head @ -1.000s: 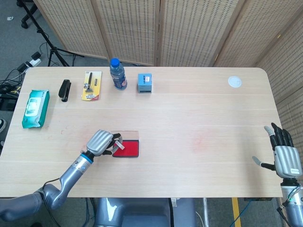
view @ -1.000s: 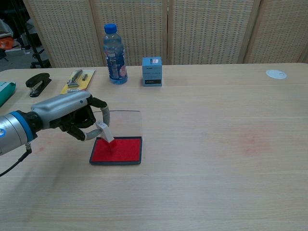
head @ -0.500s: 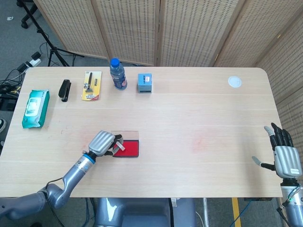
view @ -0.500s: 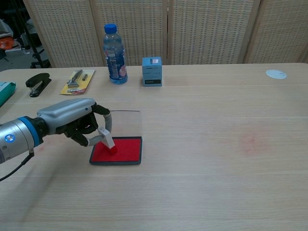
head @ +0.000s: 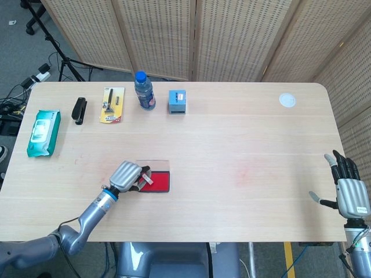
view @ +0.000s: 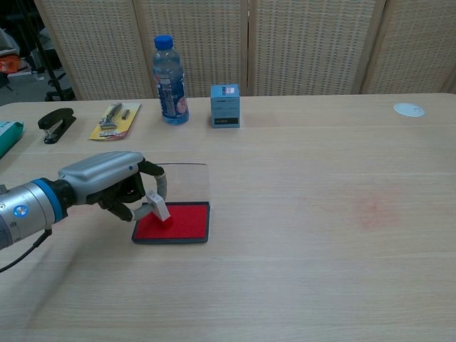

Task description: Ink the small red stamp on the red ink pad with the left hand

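Chest view: left hand (view: 114, 187) low over the table (view: 299, 235), fingers curled around the small red stamp (view: 158, 209), which is pinched between thumb and fingers and tilted, lower end touching the left part of the red ink pad (view: 173, 223). Pad lies flat on the table near the front left, dark rim around a red surface. A clear lid (view: 187, 183) lies just behind the pad, touching or nearly touching its far edge; cannot tell which. Head view: same left hand (head: 126, 175) at the pad's left edge, stamp (head: 144, 179) angled onto the red ink pad (head: 156, 182). Right hand (head: 349, 189) at the far right edge of the table, well apart from the pad, fingers spread and extended, holding nothing; it does not appear in the chest view. Along the back of the table, left to right in the head view: green wipes pack (head: 43, 133), black stapler (head: 79, 110), yellow carded razor pack (head: 112, 105), water bottle (head: 144, 90) with blue cap, upright, small blue box (head: 177, 101) just right of the bottle. White round disc (head: 287, 100) near the back right corner. Faint reddish smudge (head: 242, 174) on the tabletop right of the pad, apart from it.
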Motion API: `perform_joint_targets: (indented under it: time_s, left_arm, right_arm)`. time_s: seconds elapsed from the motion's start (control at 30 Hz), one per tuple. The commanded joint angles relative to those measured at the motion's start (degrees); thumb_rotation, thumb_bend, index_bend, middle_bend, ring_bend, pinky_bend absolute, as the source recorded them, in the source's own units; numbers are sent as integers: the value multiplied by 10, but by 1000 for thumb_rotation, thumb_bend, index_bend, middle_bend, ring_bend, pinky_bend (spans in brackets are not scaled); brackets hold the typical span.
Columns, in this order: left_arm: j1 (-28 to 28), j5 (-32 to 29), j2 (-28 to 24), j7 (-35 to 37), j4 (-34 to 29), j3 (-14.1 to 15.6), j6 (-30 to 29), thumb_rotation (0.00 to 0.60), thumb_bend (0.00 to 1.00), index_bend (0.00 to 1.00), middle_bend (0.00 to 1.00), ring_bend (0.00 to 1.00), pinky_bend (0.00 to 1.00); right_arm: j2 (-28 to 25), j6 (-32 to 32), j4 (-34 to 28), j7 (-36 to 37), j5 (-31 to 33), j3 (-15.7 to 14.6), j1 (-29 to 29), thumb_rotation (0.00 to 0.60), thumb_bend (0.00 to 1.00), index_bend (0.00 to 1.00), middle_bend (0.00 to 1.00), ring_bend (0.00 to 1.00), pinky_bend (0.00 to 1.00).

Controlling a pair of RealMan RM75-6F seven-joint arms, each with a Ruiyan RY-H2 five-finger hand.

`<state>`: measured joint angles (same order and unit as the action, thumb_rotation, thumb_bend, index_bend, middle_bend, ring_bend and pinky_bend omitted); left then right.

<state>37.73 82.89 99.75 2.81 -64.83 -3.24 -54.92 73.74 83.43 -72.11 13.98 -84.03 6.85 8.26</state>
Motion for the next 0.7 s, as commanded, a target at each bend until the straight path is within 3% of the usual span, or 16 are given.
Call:
perform_joint_targets:
  time_s: [0.03,0.4,0.7]
  left_arm:
    - [1,-2,5,-3,6,1,3,600,436,601,1000,1000,990]
    - [1,-3,9,-3,8,0,-1,600,436,602,1000,1000,991]
    - [-1,3,-20,-2,-28,-5,-20,600,435,602,1000,1000,991]
  right_arm:
    - [0,0,0,0,0,0,0,600,41,0,0,0,0]
    - [0,1,0,0,-1,0,-1,600,41,0,0,0,0]
    - [0,3,-2,-3,-2,-1,-1,600,41,0,0,0,0]
